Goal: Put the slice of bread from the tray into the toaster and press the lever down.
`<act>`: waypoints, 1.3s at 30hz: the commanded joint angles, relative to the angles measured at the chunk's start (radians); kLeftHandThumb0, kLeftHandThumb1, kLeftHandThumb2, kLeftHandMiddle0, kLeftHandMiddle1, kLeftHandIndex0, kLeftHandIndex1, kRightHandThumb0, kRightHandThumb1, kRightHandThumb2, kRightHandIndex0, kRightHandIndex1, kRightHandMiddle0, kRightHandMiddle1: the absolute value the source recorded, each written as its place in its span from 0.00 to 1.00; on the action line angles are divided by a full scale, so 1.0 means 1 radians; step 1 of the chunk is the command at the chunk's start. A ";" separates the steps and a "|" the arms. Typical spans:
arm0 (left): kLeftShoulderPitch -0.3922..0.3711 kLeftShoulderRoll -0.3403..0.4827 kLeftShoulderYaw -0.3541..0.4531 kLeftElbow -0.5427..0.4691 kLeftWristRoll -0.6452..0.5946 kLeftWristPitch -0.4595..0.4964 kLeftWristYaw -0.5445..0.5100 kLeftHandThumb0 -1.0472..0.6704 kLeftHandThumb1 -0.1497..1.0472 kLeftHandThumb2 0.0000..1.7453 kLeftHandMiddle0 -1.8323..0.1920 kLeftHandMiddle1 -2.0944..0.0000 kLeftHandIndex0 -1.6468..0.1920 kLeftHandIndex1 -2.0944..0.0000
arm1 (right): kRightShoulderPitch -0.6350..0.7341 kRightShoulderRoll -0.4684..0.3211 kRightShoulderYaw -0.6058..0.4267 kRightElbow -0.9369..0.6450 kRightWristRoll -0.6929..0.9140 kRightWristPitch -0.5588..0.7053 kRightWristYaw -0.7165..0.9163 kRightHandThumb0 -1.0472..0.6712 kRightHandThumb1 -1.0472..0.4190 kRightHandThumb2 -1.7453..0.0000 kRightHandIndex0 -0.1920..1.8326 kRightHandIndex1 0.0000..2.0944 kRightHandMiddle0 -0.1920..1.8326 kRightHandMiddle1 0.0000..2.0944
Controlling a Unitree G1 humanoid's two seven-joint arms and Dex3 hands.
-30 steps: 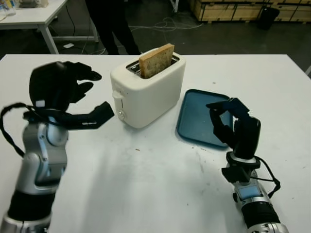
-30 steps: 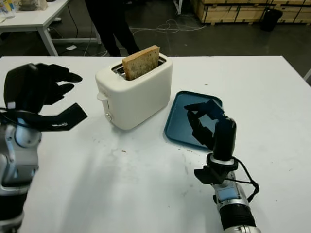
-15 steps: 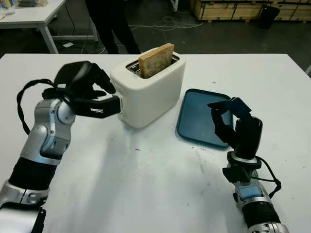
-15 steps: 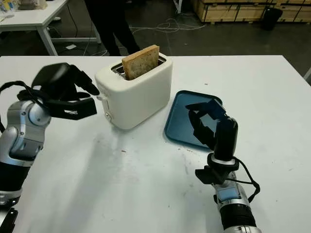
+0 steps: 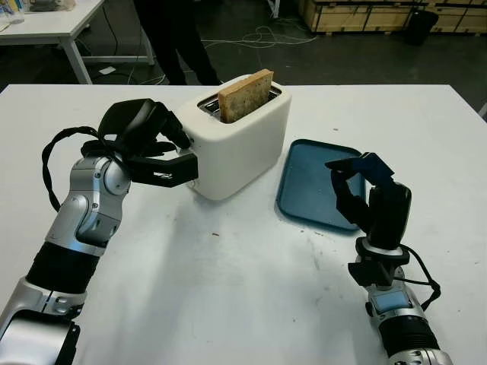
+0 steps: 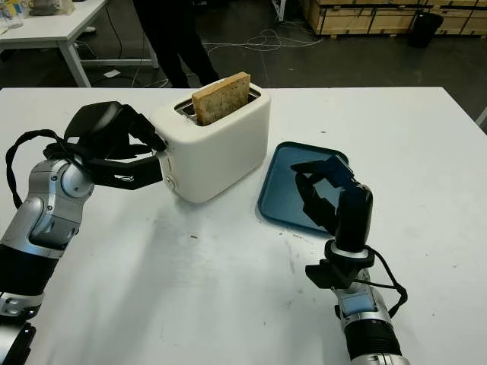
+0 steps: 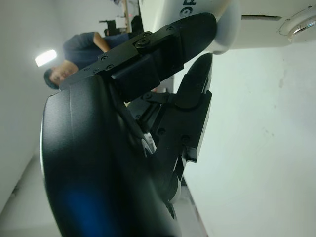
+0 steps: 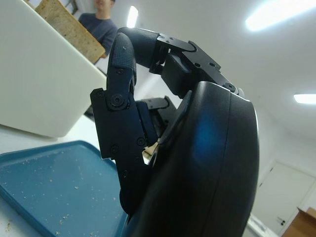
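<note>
White rectangular worktop [image 5: 228,289]: carries every item below. White plastic two-slot toaster [image 5: 242,144]: stands near the centre of the worktop, toward 12 o'clock, set at an angle. Flat teal plastic tray [image 5: 312,182]: lies at 3 o'clock of the toaster, just beside it, a few crumbs scattered on its surface, no bread on it. Left hand [image 5: 148,144]: black, three-fingered, at 9 o'clock of the toaster, pressed close against the toaster's narrow end; its fingers [image 7: 182,42] are curled together, the upper ones over the white lever [image 7: 224,29] and the thumb lower along the same end face, with the round control knob [image 7: 298,24] close by; whether they bear on the lever cannot be told for certain. Right hand [image 5: 365,190]: black, raised upright over the tray's edge at 4 o'clock of the toaster, fingers [image 8: 121,98] curled inward, holding nothing. Brown slice of bread [image 5: 245,94]: stands upright in the toaster slot, its upper half protruding above the top, lever not yet down. Person [image 5: 175,38]: legs in dark clothing, standing on the floor beyond the worktop at 12 o'clock.
</note>
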 commanded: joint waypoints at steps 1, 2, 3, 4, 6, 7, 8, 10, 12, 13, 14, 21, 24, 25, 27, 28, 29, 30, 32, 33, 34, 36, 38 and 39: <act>-0.018 0.004 -0.014 0.020 0.011 -0.004 0.000 0.56 0.86 0.01 0.48 0.32 0.19 0.99 | 0.000 -0.001 -0.002 -0.008 0.002 -0.011 -0.001 0.35 0.09 0.78 0.43 0.80 0.44 0.50; -0.019 0.008 -0.016 0.024 0.013 -0.010 0.006 0.56 0.86 0.00 0.47 0.33 0.19 0.99 | -0.001 -0.001 -0.002 -0.007 0.003 -0.014 -0.001 0.35 0.09 0.78 0.43 0.80 0.44 0.50; -0.020 0.013 -0.018 0.029 0.016 -0.015 0.010 0.56 0.86 0.00 0.46 0.34 0.20 0.99 | -0.003 -0.002 -0.001 -0.002 0.006 -0.020 0.000 0.36 0.09 0.79 0.43 0.80 0.43 0.50; -0.021 0.016 -0.020 0.033 0.018 -0.016 0.013 0.56 0.86 0.00 0.46 0.35 0.20 1.00 | -0.004 -0.002 0.000 0.002 0.008 -0.023 0.001 0.36 0.09 0.79 0.43 0.80 0.43 0.50; -0.025 0.020 -0.022 0.042 0.022 -0.012 0.011 0.55 0.86 0.00 0.45 0.35 0.20 1.00 | -0.004 -0.003 -0.001 0.004 0.004 -0.023 -0.002 0.36 0.09 0.79 0.43 0.80 0.43 0.50; -0.028 0.021 -0.024 0.046 0.024 -0.007 0.007 0.55 0.86 0.00 0.46 0.31 0.20 0.99 | -0.003 -0.003 -0.001 0.003 0.001 -0.022 -0.003 0.36 0.09 0.79 0.43 0.80 0.43 0.50; -0.031 0.024 -0.026 0.052 0.026 -0.009 0.007 0.55 0.87 0.00 0.46 0.29 0.19 0.99 | -0.004 -0.003 -0.002 0.003 -0.001 -0.021 -0.005 0.35 0.09 0.79 0.43 0.80 0.43 0.50; -0.038 0.031 -0.033 0.066 0.036 -0.015 0.015 0.55 0.86 0.00 0.48 0.21 0.14 0.96 | -0.004 -0.002 -0.002 0.003 0.004 -0.022 -0.003 0.35 0.09 0.79 0.43 0.80 0.43 0.50; -0.041 0.035 -0.036 0.074 0.040 -0.019 0.021 0.56 0.86 0.00 0.48 0.18 0.15 0.89 | -0.002 -0.002 -0.001 0.002 0.010 -0.021 0.002 0.35 0.09 0.79 0.43 0.79 0.44 0.51; -0.042 0.035 -0.035 0.076 0.040 -0.020 0.023 0.56 0.86 0.01 0.48 0.17 0.28 0.63 | -0.001 -0.003 -0.001 0.001 0.011 -0.020 0.003 0.35 0.09 0.79 0.43 0.79 0.44 0.51; -0.043 0.036 -0.035 0.078 0.041 -0.019 0.023 0.56 0.86 0.01 0.47 0.17 0.39 0.44 | 0.001 -0.004 0.000 -0.003 0.015 -0.018 0.008 0.35 0.09 0.79 0.43 0.79 0.44 0.51; -0.020 0.000 -0.078 0.066 0.096 0.073 0.005 0.53 0.89 0.00 0.53 0.17 0.45 0.47 | 0.001 -0.013 -0.006 0.006 0.017 -0.036 0.010 0.35 0.09 0.79 0.43 0.79 0.43 0.52; 0.039 -0.142 -0.163 0.169 0.133 0.198 0.038 0.51 0.89 0.01 0.53 0.28 0.45 0.59 | 0.002 -0.021 -0.007 0.015 0.021 -0.041 0.017 0.35 0.09 0.79 0.43 0.79 0.43 0.53; 0.062 -0.215 -0.203 0.255 0.131 0.221 0.062 0.51 0.89 0.01 0.51 0.36 0.42 0.68 | 0.002 -0.023 -0.007 0.021 0.026 -0.043 0.019 0.35 0.09 0.79 0.43 0.79 0.43 0.53; 0.103 -0.367 -0.256 0.445 0.098 0.211 0.144 0.50 0.89 0.03 0.50 0.61 0.41 0.86 | 0.001 -0.024 -0.006 0.034 0.034 -0.048 0.024 0.34 0.09 0.79 0.43 0.80 0.42 0.53; 0.120 -0.438 -0.272 0.533 0.082 0.194 0.186 0.50 0.89 0.02 0.48 0.69 0.39 0.91 | 0.001 -0.024 -0.006 0.039 0.038 -0.053 0.027 0.34 0.09 0.79 0.43 0.80 0.42 0.53; 0.139 -0.499 -0.274 0.592 0.061 0.173 0.216 0.50 0.89 0.04 0.47 0.74 0.38 0.93 | 0.003 -0.025 -0.006 0.036 0.038 -0.051 0.029 0.34 0.09 0.79 0.43 0.80 0.42 0.53; 0.159 -0.536 -0.273 0.614 0.038 0.149 0.230 0.50 0.89 0.07 0.47 0.78 0.39 0.96 | 0.005 -0.026 -0.007 0.031 0.038 -0.048 0.032 0.34 0.09 0.79 0.43 0.81 0.42 0.53; 0.184 -0.559 -0.276 0.602 0.013 0.124 0.230 0.50 0.89 0.10 0.48 0.70 0.37 0.96 | 0.008 -0.028 -0.008 0.023 0.044 -0.043 0.040 0.34 0.09 0.80 0.43 0.82 0.43 0.53; 0.193 -0.551 -0.284 0.576 0.013 0.123 0.222 0.51 0.89 0.09 0.49 0.62 0.34 0.96 | 0.008 -0.030 -0.009 0.024 0.044 -0.045 0.042 0.34 0.09 0.80 0.43 0.81 0.43 0.53; 0.199 -0.537 -0.292 0.546 0.016 0.127 0.208 0.52 0.89 0.09 0.51 0.57 0.32 0.95 | 0.007 -0.033 -0.010 0.026 0.044 -0.046 0.044 0.34 0.09 0.80 0.43 0.81 0.43 0.53; 0.214 -0.518 -0.298 0.484 0.015 0.142 0.188 0.53 0.89 0.10 0.53 0.56 0.35 0.97 | 0.005 -0.037 -0.013 0.033 0.043 -0.053 0.045 0.34 0.09 0.80 0.42 0.81 0.43 0.53; 0.233 -0.505 -0.300 0.430 0.015 0.153 0.180 0.53 0.89 0.10 0.54 0.55 0.35 0.97 | 0.005 -0.036 -0.016 0.034 0.033 -0.051 0.038 0.34 0.09 0.79 0.42 0.81 0.43 0.53; 0.243 -0.500 -0.301 0.404 0.015 0.160 0.175 0.53 0.89 0.11 0.53 0.53 0.35 0.97 | 0.004 -0.034 -0.015 0.038 0.032 -0.053 0.037 0.34 0.09 0.79 0.42 0.80 0.43 0.53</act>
